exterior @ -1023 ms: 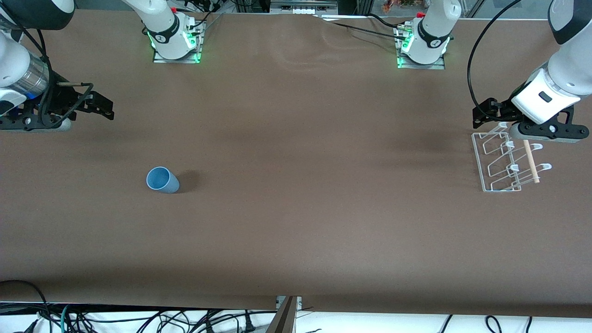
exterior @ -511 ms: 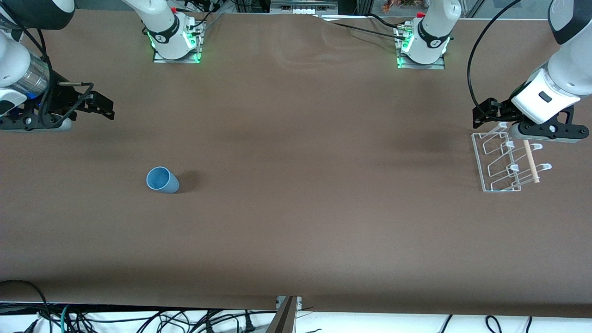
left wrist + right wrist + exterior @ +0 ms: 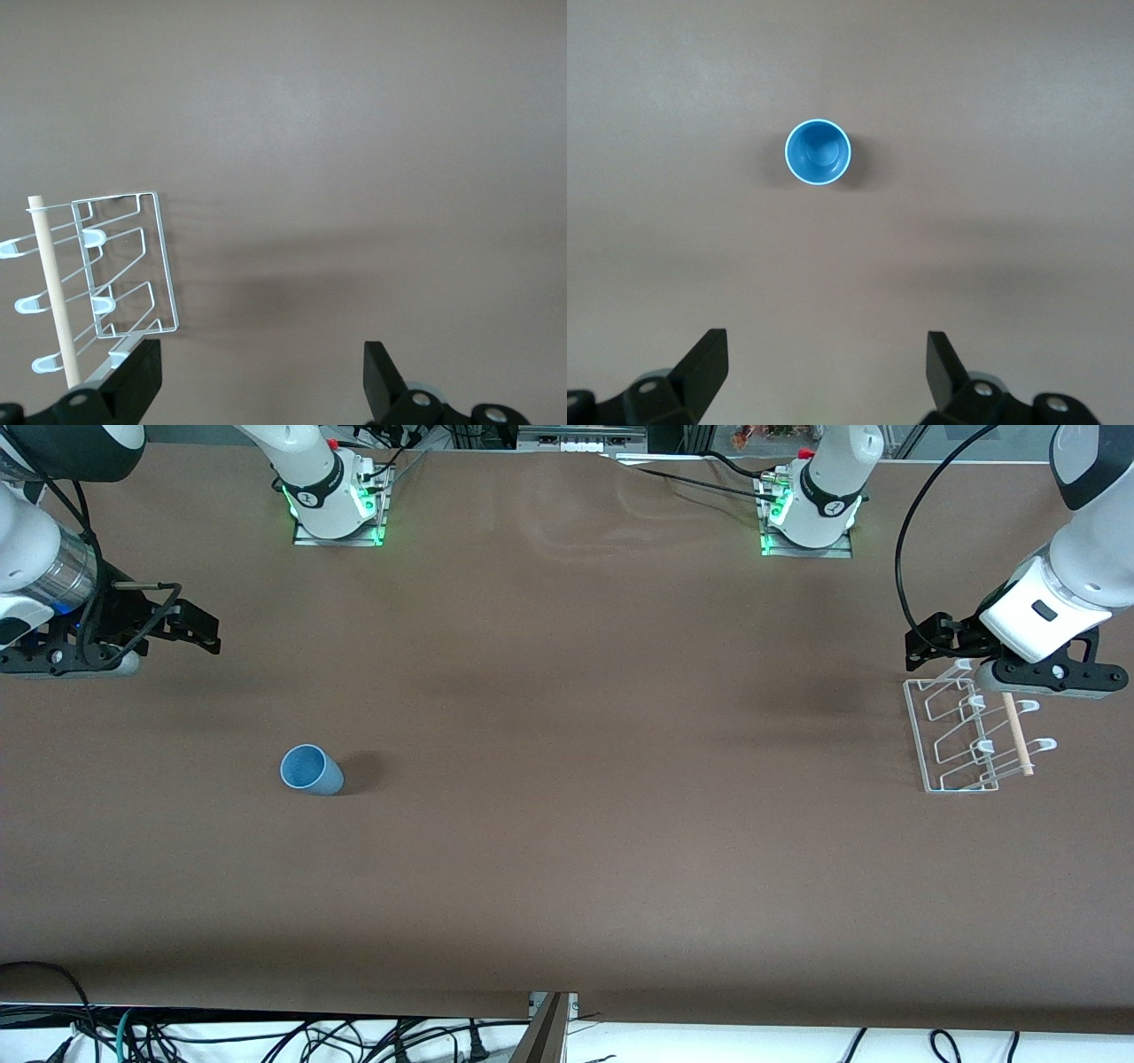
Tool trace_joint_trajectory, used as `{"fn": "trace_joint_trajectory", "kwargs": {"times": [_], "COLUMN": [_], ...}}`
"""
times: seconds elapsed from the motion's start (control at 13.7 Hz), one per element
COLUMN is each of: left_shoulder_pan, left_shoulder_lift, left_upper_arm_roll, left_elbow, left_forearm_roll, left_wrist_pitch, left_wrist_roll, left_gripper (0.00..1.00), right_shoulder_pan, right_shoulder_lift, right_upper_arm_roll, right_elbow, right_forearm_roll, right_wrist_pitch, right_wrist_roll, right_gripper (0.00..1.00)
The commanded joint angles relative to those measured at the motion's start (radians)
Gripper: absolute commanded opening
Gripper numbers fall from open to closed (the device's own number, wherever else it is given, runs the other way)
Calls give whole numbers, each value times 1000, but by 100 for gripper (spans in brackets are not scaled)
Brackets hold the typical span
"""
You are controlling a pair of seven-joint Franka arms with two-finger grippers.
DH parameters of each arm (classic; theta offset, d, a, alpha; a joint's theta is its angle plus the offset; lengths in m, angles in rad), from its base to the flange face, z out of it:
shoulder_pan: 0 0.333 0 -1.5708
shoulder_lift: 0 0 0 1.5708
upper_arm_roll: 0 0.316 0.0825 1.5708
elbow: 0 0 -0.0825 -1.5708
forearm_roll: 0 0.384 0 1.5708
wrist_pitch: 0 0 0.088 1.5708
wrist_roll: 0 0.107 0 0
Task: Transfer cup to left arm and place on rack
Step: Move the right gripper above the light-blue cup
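Toward the right arm's end of the tabletop (image 3: 567, 868), the cup (image 3: 311, 770) is standing upright, untouched. The right gripper (image 3: 190, 627), fingers released, is hovering well apart from the cup; the left gripper (image 3: 930, 642), fingers also released, is waiting over the rack (image 3: 970, 731). Pickup, handover and placement are all remaining.

Both grippers (image 3: 261, 390) (image 3: 827, 376) raised, wide apart
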State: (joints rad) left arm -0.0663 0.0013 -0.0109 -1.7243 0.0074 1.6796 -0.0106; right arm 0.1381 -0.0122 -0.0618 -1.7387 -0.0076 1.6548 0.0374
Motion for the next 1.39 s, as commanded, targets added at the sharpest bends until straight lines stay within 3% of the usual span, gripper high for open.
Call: {"fn": "trace_joint_trajectory", "kwargs": {"times": [0.0, 0.44, 0.66, 1.32], "left_shoulder_pan": [0, 0, 0, 0], "left_shoulder_lift": [-3, -3, -3, -3], "left_upper_arm_roll": [2, 0, 0, 2], "left_elbow": [14, 14, 14, 14], "left_forearm_roll": [-11, -11, -11, -11], "left_wrist_pitch": [-18, -18, -18, -18], "left_wrist_roll": [-5, -5, -5, -5], "left_gripper": [100, 100, 100, 100], "right_shoulder_pan": [-5, -2, 0, -17], "right_shoulder_lift": [-12, 6, 37, 359], "right_upper_arm_roll": [5, 5, 5, -3], "right_elbow": [-7, -22, -74, -73], "right_forearm_roll": [15, 14, 12, 14], "right_wrist_pitch": [-3, 6, 81, 370], "right_wrist_roll": [-13, -16, -17, -152], "right_gripper": [99, 99, 99, 99]}}
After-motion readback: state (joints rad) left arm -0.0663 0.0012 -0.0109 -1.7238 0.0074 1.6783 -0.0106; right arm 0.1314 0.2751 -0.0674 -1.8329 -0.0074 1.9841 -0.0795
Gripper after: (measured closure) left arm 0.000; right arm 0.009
